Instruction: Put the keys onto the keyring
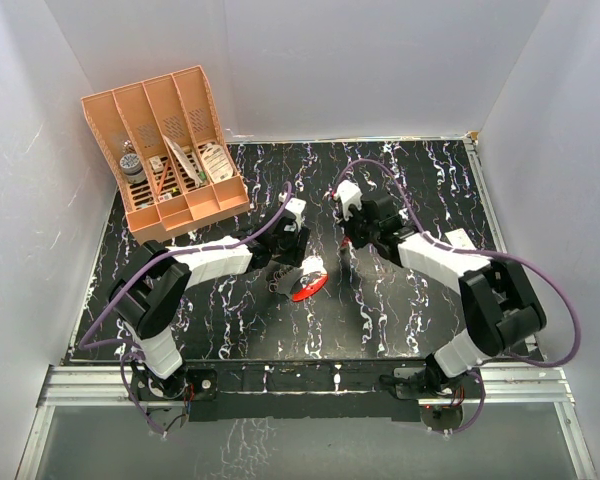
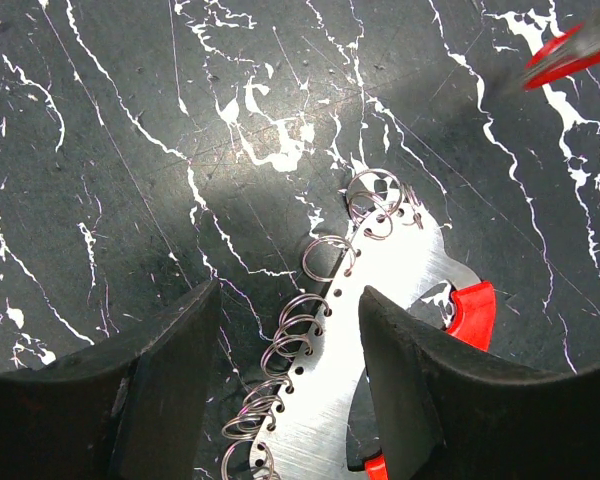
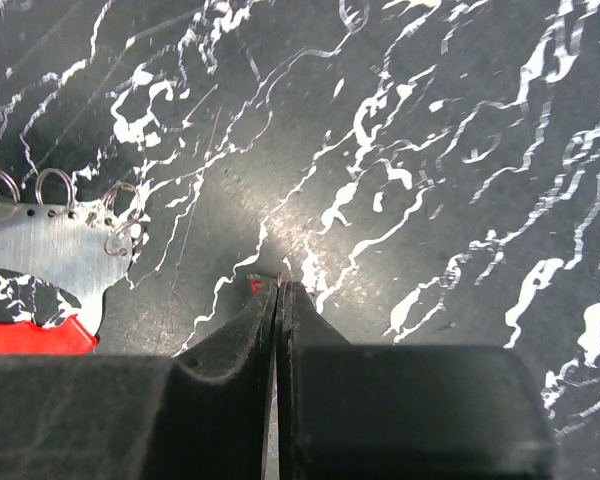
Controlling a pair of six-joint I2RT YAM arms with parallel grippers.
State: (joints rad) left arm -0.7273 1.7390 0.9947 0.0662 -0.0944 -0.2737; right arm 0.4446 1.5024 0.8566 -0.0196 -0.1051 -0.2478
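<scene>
The keyring [image 1: 308,281] lies on the black marbled table, an oval with a red rim, white side and a shiny metal plate [image 2: 380,310] carrying several wire rings [image 2: 325,262]. My left gripper [image 1: 282,277] is open; in the left wrist view its jaws [image 2: 288,300] stand either side of the plate's ringed edge. My right gripper [image 1: 348,247] hovers just right of the keyring, jaws [image 3: 280,285] shut on the key, a tiny red bit [image 3: 253,287] showing at the tips. The key also shows blurred in the left wrist view [image 2: 565,55]. The keyring sits at the left of the right wrist view [image 3: 40,270].
An orange divided organizer [image 1: 170,150] with a few small items stands at the back left. White walls enclose the table on three sides. A metal rail [image 1: 310,385] with the arm bases runs along the near edge.
</scene>
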